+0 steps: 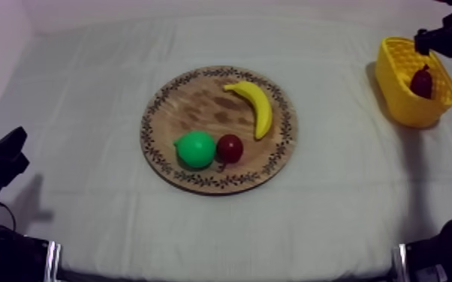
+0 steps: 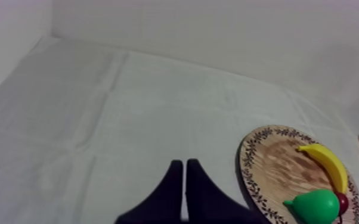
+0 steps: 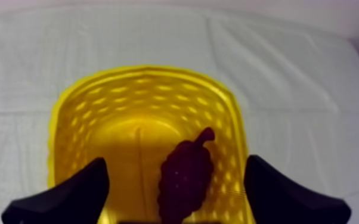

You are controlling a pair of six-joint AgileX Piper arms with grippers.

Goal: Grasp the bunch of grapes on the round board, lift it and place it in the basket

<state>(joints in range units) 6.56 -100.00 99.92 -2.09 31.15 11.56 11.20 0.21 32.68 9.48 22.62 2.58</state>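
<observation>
The dark purple bunch of grapes (image 1: 422, 81) (image 3: 185, 177) lies inside the yellow basket (image 1: 396, 82) (image 3: 74, 113) at the table's far right. My right gripper (image 1: 441, 39) (image 3: 176, 186) hangs just above the basket, open, its two fingers (image 3: 68, 193) wide apart on either side of the grapes and not touching them. The round wooden board (image 1: 199, 97) (image 2: 277, 164) sits mid-table and carries a banana (image 1: 255, 106) (image 2: 326, 164), a green pear (image 1: 195, 149) (image 2: 316, 206) and a small red fruit (image 1: 230, 148) (image 2: 343, 202). My left gripper (image 1: 7, 150) (image 2: 185, 173) rests low at the left, shut on nothing.
Bare grey-white cloth (image 1: 71, 97) spreads around the board on all sides. The basket stands close to the table's right edge. A pale wall (image 2: 217, 30) rises behind the table.
</observation>
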